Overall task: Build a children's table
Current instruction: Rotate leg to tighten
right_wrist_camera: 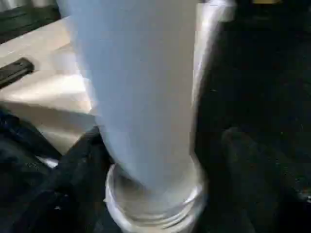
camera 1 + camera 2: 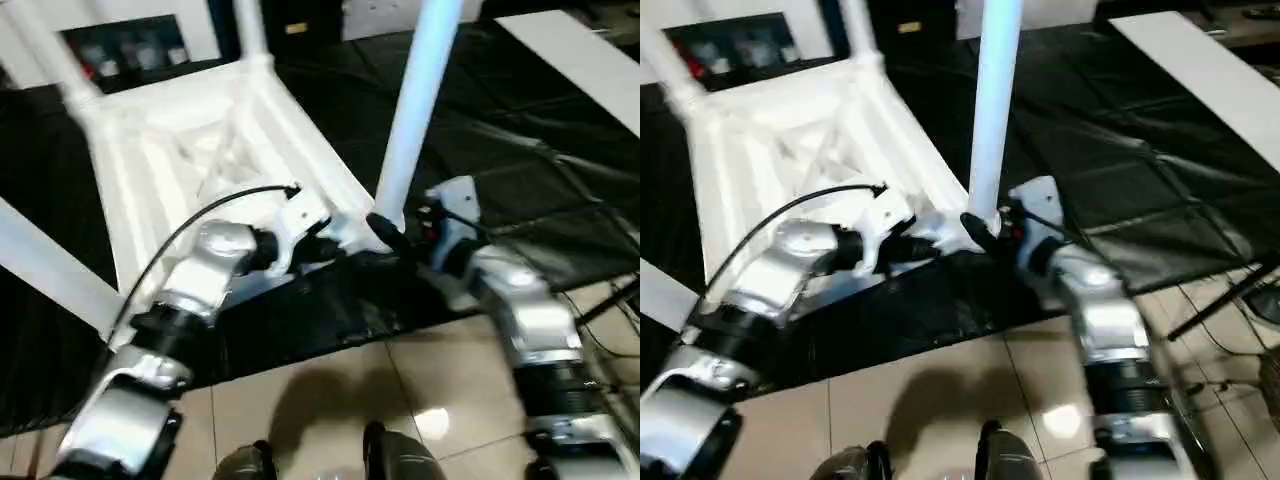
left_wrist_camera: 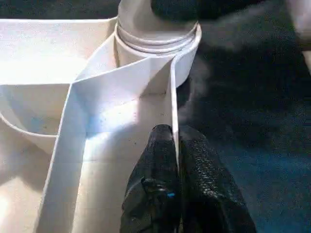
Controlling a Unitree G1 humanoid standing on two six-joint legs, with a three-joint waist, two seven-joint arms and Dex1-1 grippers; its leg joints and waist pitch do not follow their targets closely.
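White plastic dominates the left eye view: the children's table (image 2: 200, 150) lies upside down on the black-covered counter (image 2: 520, 170), ribbed underside up, with legs rising from its corners. The nearest leg (image 2: 415, 110) stands upright in the corner socket close to the robot. The left end effector (image 2: 335, 245) reaches in along the tabletop's near edge, and the right end effector (image 2: 395, 235) sits at the base of that leg. In the left wrist view, the left end effector (image 3: 177, 160) is clenched on a thin upright rib (image 3: 172, 97) just beside the socket (image 3: 158, 46). In the right wrist view, the right end effector's dark fingers (image 1: 73, 170) stand spread on either side of the leg's (image 1: 141, 97) flared base, released.
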